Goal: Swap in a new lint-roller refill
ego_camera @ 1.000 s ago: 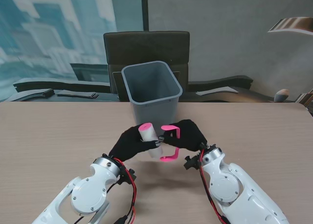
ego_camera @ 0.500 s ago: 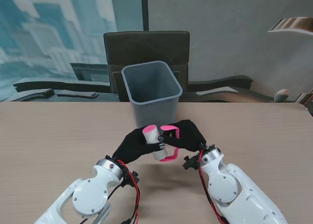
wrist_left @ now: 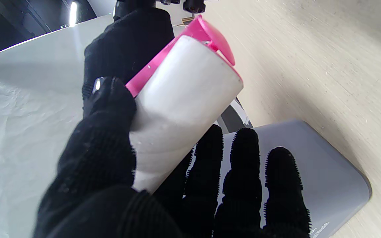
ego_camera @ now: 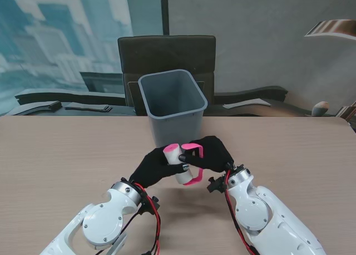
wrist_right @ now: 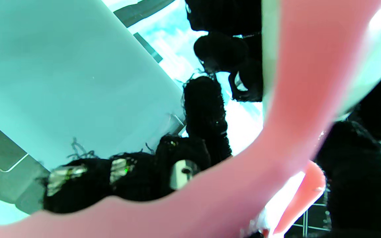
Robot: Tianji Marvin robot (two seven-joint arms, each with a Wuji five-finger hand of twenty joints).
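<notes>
Wood-grain table (ego_camera: pixel 55 155) fills the stand view, dark chair (ego_camera: pixel 167 52) pushed in at its far edge, blue cityscape backdrop behind on the left. Grey bin (ego_camera: pixel 172 107) stands upright on the table, far side of centre. Just nearer to me than the bin, both black-gloved hands meet above the tabletop. Left hand (ego_camera: pixel 153 166) is wrapped around the white refill roll (ego_camera: pixel 177 163), thumb on one side, fingers on the other. Right hand (ego_camera: pixel 214 153) grips the pink lint-roller handle (ego_camera: pixel 193 149), fingers curled around it. Roll and handle are touching; roll looks only partly seated on the handle's frame, tilted, pink end cap up toward the bin. Left wrist view adds what the stand view can't: white roll surface (wrist_left: pixel 177 122) clamped between thumb and fingers (wrist_left: pixel 243 172), pink frame (wrist_left: pixel 210 36) running along the roll and capping its end, bin wall (wrist_left: pixel 326 178) right past the fingertips. Right wrist view is mostly blurred pink handle (wrist_right: pixel 276 138) up close, with curled glove fingertips (wrist_right: pixel 207 112) behind it; the roll is hard to make out there.
</notes>
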